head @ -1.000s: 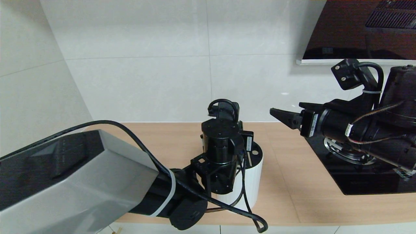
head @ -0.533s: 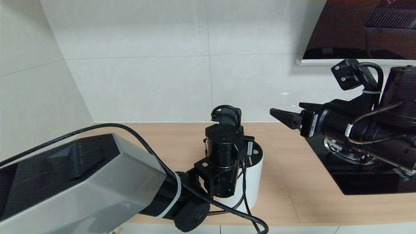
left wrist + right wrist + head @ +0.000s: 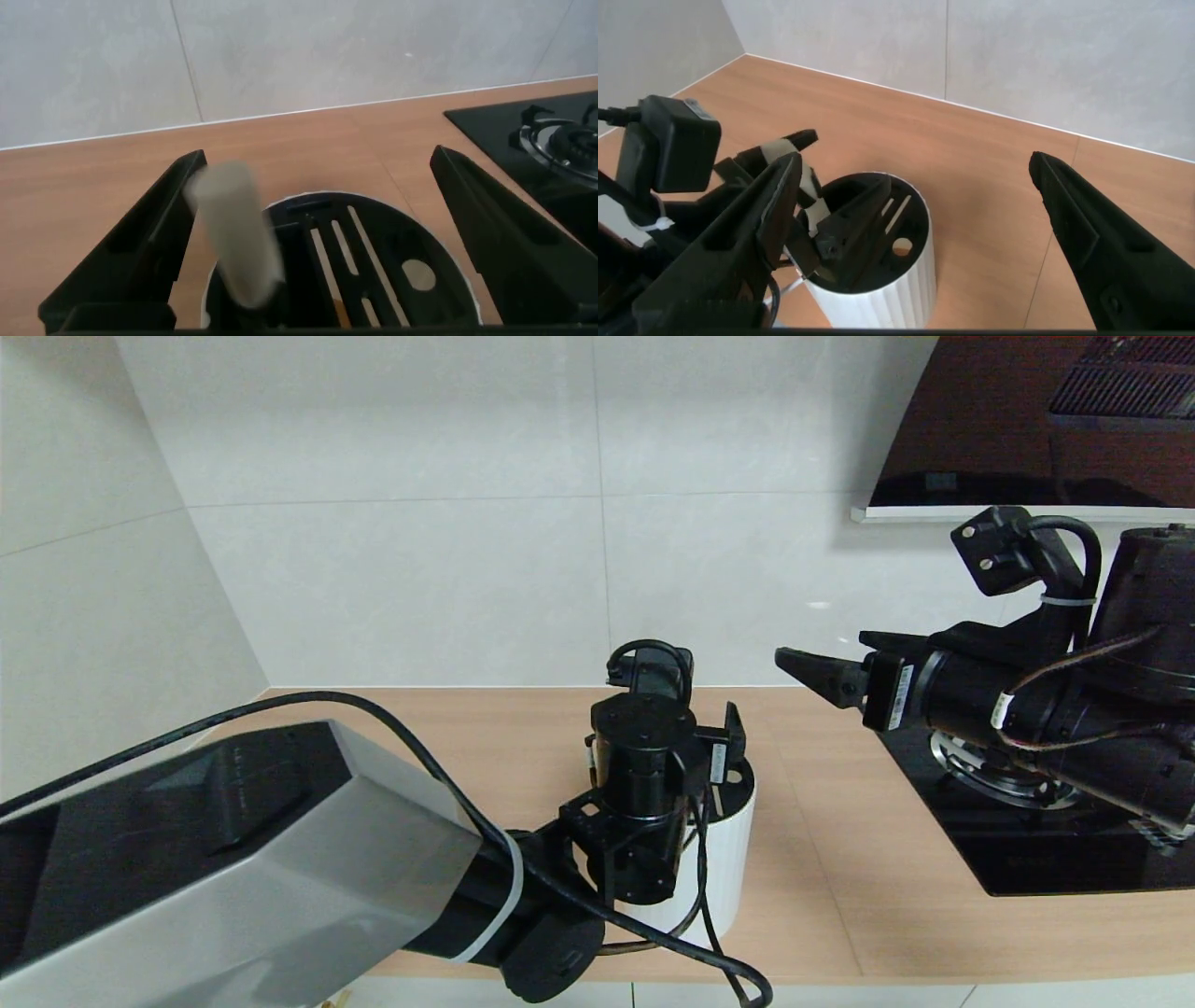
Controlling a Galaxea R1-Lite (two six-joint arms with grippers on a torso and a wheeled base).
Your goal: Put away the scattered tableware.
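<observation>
Change vs. 1.0 s ago: the left arm has come down slightly over the holder, and its gripper has opened wide. One of its fingers (image 3: 735, 728) now sticks out beside the wrist, where none showed before. Right arm unchanged. Holder unchanged.

Count: 1 pale handle, 1 holder, 2 grippers, 1 hob.

Pale handle (image 3: 238, 233): a single utensil handle, blurred, standing tilted with its lower end down in the holder's black lid. It stands between the left gripper's fingers, just beside one finger and well apart from the other. Cannot tell whether it touches the near finger. The far finger does not touch it.

Holder (image 3: 730, 859): white ribbed cylinder, upright on the countertop near its front edge. The lid has narrow slots and one round hole (image 3: 418, 273).

Left gripper (image 3: 316, 159): directly above the holder, pointing about level, jaws spread wide. Nothing is clamped.

Right gripper (image 3: 915, 163): held in the air above the countertop, between holder and hob, higher than the holder and apart from it. Jaws spread wide, nothing between them.

Countertop (image 3: 822, 859): light wood. Black hob (image 3: 1027, 859) set into it on the right, one burner ring (image 3: 980, 775) in view. Dark range hood (image 3: 1008, 429) above it. Pale tiled wall (image 3: 420, 569) behind.
</observation>
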